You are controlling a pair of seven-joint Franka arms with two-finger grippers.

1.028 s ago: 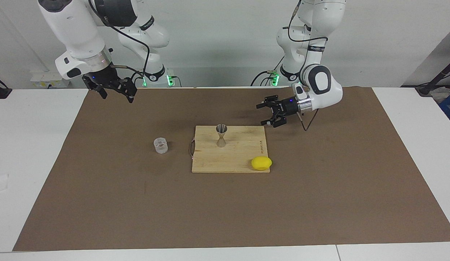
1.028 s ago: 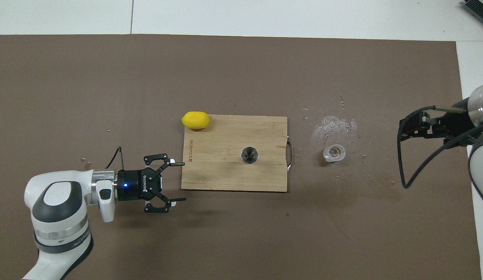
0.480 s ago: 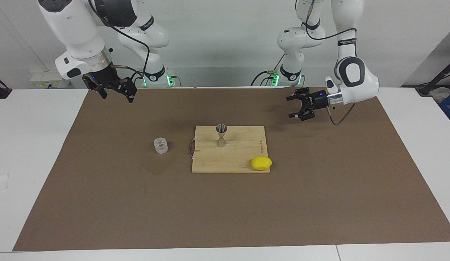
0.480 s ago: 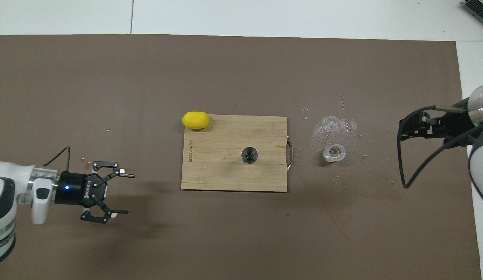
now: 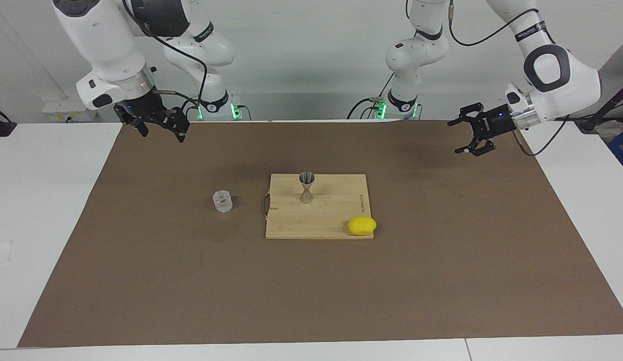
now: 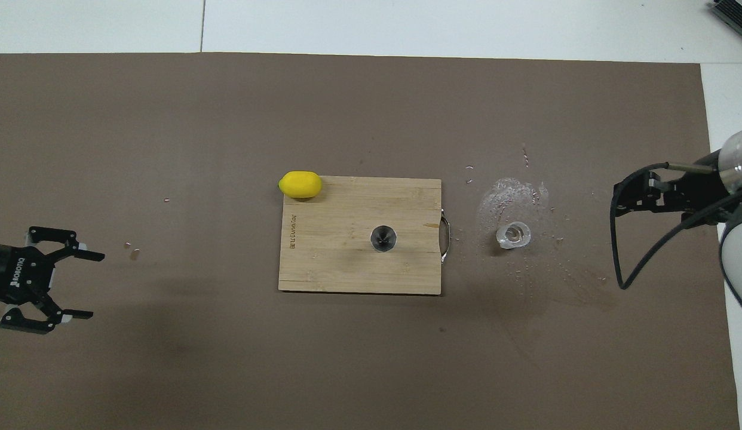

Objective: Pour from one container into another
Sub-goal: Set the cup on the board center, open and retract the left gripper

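Use your right gripper (image 5: 158,131) (empty, fingers apart): the short clear glass cup (image 5: 222,201) stands at its end of the table, upright.

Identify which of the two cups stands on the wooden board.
The grey metal hourglass cup stands on the board; the clear glass cup sits beside it on the brown mat.

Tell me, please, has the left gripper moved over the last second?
Yes: the left gripper has drawn away from the cutting board, toward its own end of the table.

facing: high, toward robots | overhead: steeply down | shared: cutting board (image 5: 319,208)
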